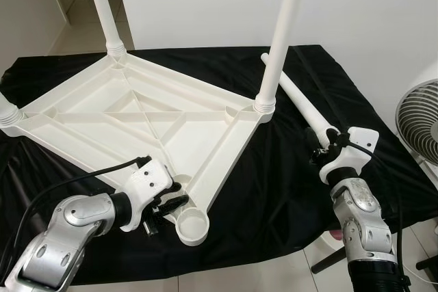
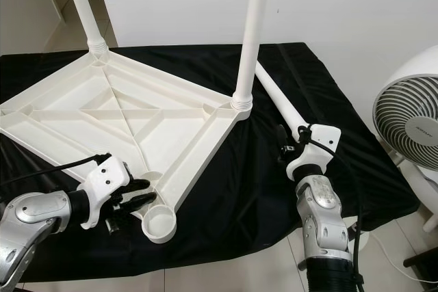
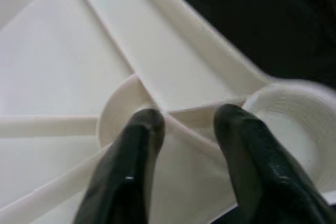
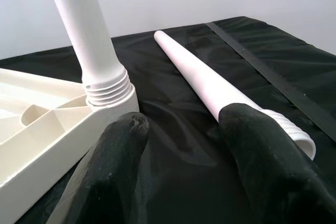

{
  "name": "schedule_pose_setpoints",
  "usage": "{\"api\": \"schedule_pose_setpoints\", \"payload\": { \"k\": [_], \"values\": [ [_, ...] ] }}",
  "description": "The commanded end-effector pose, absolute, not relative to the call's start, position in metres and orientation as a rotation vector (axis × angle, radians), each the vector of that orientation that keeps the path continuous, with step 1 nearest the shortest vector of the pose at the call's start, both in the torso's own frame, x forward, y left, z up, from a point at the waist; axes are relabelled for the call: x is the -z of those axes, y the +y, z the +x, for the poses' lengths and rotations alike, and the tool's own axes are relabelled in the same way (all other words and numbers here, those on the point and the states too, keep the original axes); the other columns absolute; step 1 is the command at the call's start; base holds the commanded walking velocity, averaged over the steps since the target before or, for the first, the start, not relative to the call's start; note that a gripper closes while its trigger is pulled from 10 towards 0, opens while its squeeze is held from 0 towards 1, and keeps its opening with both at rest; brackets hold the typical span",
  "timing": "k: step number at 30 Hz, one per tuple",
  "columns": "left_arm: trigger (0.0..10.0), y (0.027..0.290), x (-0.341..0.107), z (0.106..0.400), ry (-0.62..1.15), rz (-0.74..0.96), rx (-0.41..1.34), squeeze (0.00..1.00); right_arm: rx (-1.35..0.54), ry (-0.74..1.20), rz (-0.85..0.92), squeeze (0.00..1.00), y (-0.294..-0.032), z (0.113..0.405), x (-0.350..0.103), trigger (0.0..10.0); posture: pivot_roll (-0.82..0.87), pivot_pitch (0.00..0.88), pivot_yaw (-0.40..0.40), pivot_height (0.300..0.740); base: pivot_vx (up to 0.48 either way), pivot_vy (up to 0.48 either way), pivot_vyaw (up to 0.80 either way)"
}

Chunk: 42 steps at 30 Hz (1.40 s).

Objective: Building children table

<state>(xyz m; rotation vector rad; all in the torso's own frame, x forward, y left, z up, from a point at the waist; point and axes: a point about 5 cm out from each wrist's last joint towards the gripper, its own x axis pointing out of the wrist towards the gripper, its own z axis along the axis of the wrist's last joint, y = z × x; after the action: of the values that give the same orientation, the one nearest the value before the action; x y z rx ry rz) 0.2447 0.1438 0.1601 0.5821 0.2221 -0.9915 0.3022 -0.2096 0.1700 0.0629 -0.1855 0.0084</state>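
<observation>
A white tabletop (image 1: 130,117) lies upside down on a black cloth. Three white legs stand screwed into its corners: one at the back (image 1: 101,5), one on the right (image 1: 282,32), and a third cut off at the far left (image 1: 7,111). The front corner socket (image 1: 191,225) is empty. A loose leg (image 1: 301,104) lies on the cloth to the right. My left gripper (image 1: 174,195) is open, its fingers (image 3: 142,145) astride the rim wall beside the empty socket. My right gripper (image 4: 181,121) is open just above the loose leg's threaded end (image 4: 291,129), with cloth showing between the fingers.
A white fan (image 2: 410,117) stands on the floor to the right of the table. The cloth-covered table's front edge (image 1: 260,264) runs just beyond the empty socket. Pale floor tiles (image 1: 82,29) and a white wall lie behind.
</observation>
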Motion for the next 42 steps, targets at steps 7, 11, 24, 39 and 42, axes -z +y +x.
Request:
{"api": "schedule_pose_setpoints", "payload": {
  "k": [7, 11, 24, 39, 42],
  "values": [
    [10.0, 0.147, -0.152, 0.259, 0.216, 0.718, 0.888, 0.0, -0.012, -0.188, 0.061, 0.0, -0.211, 0.3, -0.171, 10.0, 0.0, 0.078, 0.006, 0.74, 0.0, 0.0, 0.0],
    [10.0, 0.148, -0.148, 0.26, 0.222, 0.757, 0.893, 0.0, -0.012, -0.188, 0.057, 0.0, -0.211, 0.299, -0.171, 10.0, -0.01, 0.076, 0.007, 0.74, 0.0, 0.0, 0.0],
    [10.0, 0.119, -0.135, 0.257, 0.188, 0.696, 0.949, 0.0, -0.012, -0.205, 0.05, 0.0, -0.215, 0.299, -0.176, 10.0, -0.04, 0.061, 0.02, 0.74, 0.0, 0.0, 0.0],
    [10.0, 0.061, -0.143, 0.272, 0.072, 0.584, 0.988, 0.0, -0.048, -0.216, 0.078, 0.0, -0.205, 0.289, -0.175, 10.0, -0.06, 0.072, 0.048, 0.74, 0.0, 0.0, 0.0],
    [10.0, 0.05, -0.15, 0.276, 0.043, 0.557, 0.997, 0.0, -0.046, -0.216, 0.079, 0.0, -0.205, 0.288, -0.176, 10.0, -0.07, 0.078, 0.053, 0.74, 0.0, 0.0, 0.0]
  ]
}}
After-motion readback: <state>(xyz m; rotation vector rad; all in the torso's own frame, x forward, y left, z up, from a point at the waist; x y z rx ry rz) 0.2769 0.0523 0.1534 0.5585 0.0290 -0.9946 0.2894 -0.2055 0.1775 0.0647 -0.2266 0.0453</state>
